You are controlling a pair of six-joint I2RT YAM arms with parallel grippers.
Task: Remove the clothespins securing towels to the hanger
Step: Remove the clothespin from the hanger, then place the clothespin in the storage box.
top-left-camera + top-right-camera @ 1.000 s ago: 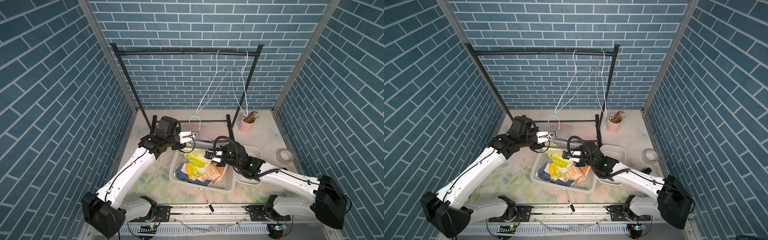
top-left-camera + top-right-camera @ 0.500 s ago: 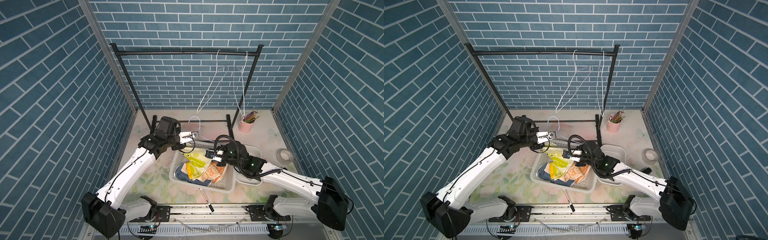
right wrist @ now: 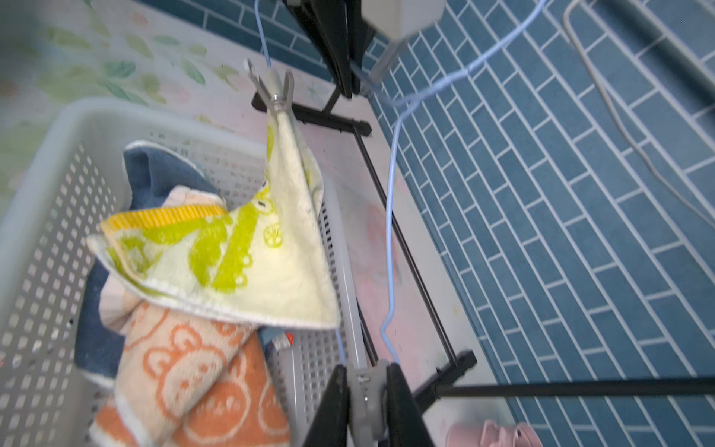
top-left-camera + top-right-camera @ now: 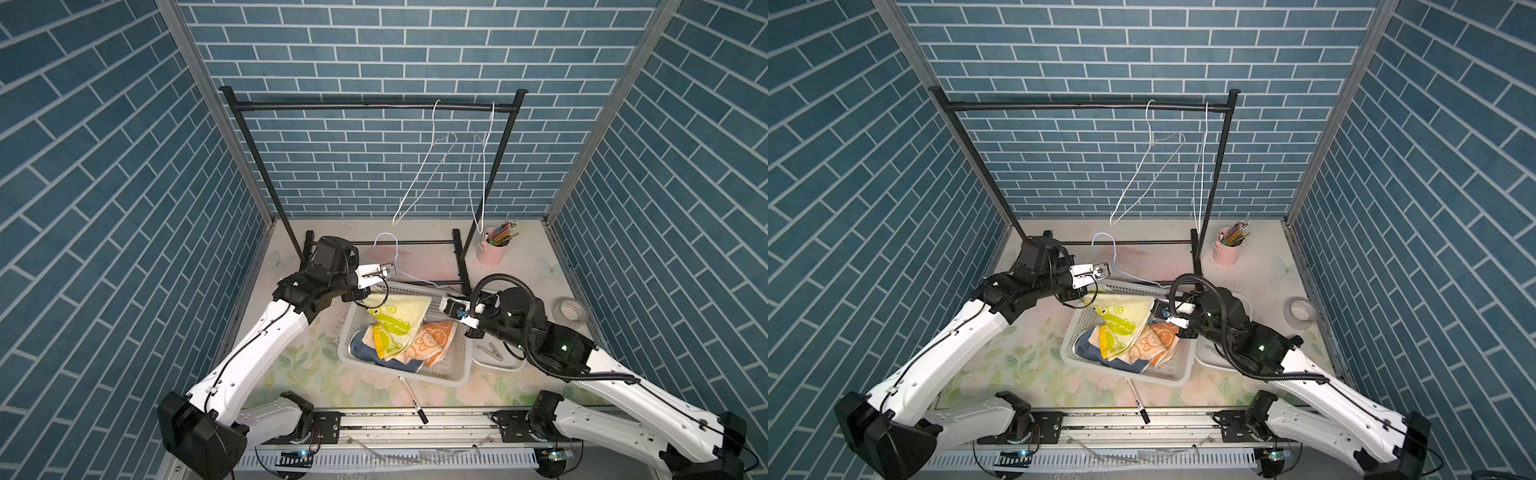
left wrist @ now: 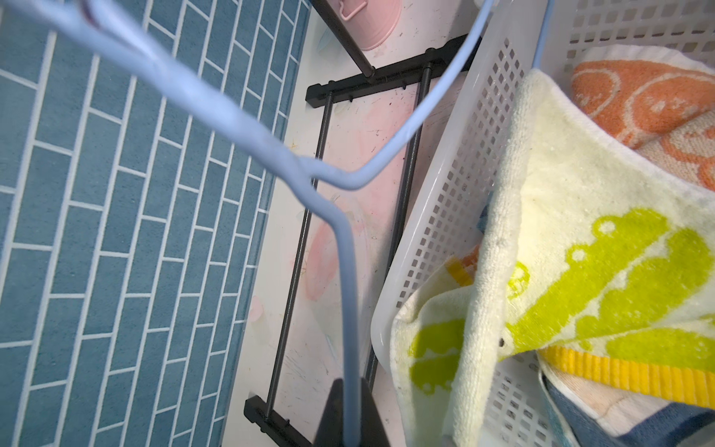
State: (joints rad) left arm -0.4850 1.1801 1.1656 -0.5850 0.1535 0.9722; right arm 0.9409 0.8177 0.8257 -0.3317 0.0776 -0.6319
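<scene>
My left gripper (image 4: 388,272) (image 4: 1102,270) (image 5: 350,410) is shut on the neck of a pale blue wire hanger (image 4: 415,279) (image 5: 344,271), held low over the basket. A pale yellow towel (image 4: 399,316) (image 3: 271,247) hangs from the hanger. A pale clothespin (image 3: 272,91) pins its far corner to the wire. My right gripper (image 4: 451,305) (image 4: 1158,309) (image 3: 365,402) is shut on a grey clothespin (image 3: 365,387) at the hanger's other end. The towel's near corner ends just short of that pin. An orange-cream towel (image 4: 432,340) and a blue towel (image 4: 361,351) lie in the basket.
A white mesh basket (image 4: 415,374) sits mid-table, with a white tray (image 4: 498,361) holding a clothespin (image 4: 490,351) to its right. A black rack (image 4: 365,107) with two white hangers (image 4: 432,166) stands behind. A pink pencil cup (image 4: 492,251), tape roll (image 4: 571,309) and marker (image 4: 411,392) lie around.
My right gripper has shifted a little to the right and closed slightly on the grey clothespin. The left arm and hanger have stayed put.
</scene>
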